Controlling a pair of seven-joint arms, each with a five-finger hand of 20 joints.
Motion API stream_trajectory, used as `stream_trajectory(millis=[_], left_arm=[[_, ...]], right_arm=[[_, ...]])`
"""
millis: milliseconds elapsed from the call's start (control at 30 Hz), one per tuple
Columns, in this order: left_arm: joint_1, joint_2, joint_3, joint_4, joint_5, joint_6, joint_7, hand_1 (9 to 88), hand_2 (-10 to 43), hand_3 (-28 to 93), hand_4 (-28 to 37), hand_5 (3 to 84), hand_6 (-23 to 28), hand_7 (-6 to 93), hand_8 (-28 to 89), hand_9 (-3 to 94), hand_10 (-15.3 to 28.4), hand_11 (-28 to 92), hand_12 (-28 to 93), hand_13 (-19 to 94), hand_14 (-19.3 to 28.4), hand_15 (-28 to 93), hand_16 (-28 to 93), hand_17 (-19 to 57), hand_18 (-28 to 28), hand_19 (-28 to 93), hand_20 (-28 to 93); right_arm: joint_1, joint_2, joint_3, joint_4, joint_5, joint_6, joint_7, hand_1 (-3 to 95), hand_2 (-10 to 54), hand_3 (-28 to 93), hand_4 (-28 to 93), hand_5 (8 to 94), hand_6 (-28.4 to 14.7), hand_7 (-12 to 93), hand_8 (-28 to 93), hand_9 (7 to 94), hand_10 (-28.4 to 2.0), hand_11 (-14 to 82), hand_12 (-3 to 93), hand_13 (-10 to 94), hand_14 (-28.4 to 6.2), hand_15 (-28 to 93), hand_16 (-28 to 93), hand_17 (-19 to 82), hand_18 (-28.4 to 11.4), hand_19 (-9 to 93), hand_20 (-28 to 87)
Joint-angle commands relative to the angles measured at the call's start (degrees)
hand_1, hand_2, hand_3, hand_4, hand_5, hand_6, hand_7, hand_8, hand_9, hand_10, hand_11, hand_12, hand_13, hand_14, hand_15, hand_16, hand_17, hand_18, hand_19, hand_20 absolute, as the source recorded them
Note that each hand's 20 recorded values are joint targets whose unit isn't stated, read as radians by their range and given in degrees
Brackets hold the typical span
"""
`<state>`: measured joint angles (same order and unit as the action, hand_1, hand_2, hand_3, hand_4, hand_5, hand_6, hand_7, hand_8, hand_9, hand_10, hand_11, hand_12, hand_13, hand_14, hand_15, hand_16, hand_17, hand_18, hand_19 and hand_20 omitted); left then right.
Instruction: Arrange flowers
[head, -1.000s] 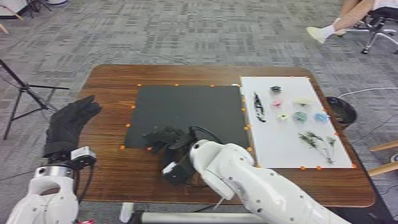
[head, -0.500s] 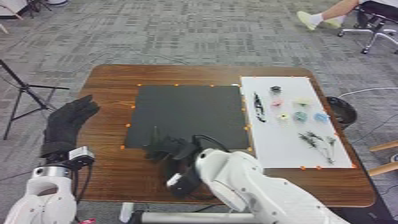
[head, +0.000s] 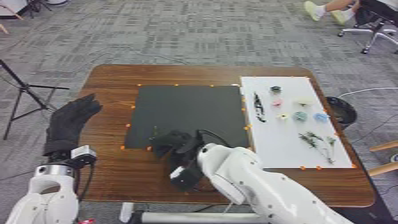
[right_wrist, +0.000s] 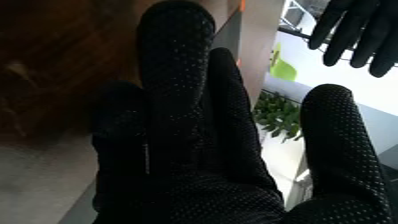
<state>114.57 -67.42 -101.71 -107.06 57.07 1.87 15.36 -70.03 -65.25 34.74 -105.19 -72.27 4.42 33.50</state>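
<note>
The arranging looks barely begun: the small flower heads (head: 300, 117) sit apart on the white sheet (head: 271, 150) at the right of the frame, with leafy sprigs (head: 318, 145) below them and a black-and-white item (head: 259, 108) upper left of them. The black mat (head: 187, 107) at centre presumably awaits the bouquet. At its lower edge the right hand (head: 175, 145) has its fingers partly curled and thumb apart; a thin greenish mark (head: 155, 131) rises beside it, and I cannot tell whether that is a held stem. The left hand (head: 73, 120), mid-left, is open and empty. Nearly all the placing seems left to do
</note>
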Motion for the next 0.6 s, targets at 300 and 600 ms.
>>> stream_trajectory(millis=[300,600], left_arm=[[-0.34,-0.75,0.28,0.19,-0.17,-0.74,0.52,21.8,4.0,71,-28.3,50.8,3.9,13.0,-7,49.3,15.2,20,12,38,18.9,24,0,6.7,13.0,12,21],[-0.49,-1.0,0.51,0.37,-0.2,-0.96,0.65,21.8,4.0,71,-28.3,50.8,4.0,12.9,-7,49.3,15.1,20,12,38,18.9,24,0,6.7,13.0,12,21]], right_arm=[[3.2,-3.91,-1.65,4.41,-1.63,0.29,-1.0,24.6,12.8,53,-8,60.5,-6.2,6,-6,60.2,-15.3,7.5,9.6,87,-8.1,43,31,49,-19.2,88,44],[4.26,-4.44,-1.7,5.29,-1.87,0.21,-1.68,24.6,12.9,53,-8,60.4,-6.2,6,-6,60.0,-15.0,7.5,9.6,87,-8.1,43,31,48,-19.3,88,44]])
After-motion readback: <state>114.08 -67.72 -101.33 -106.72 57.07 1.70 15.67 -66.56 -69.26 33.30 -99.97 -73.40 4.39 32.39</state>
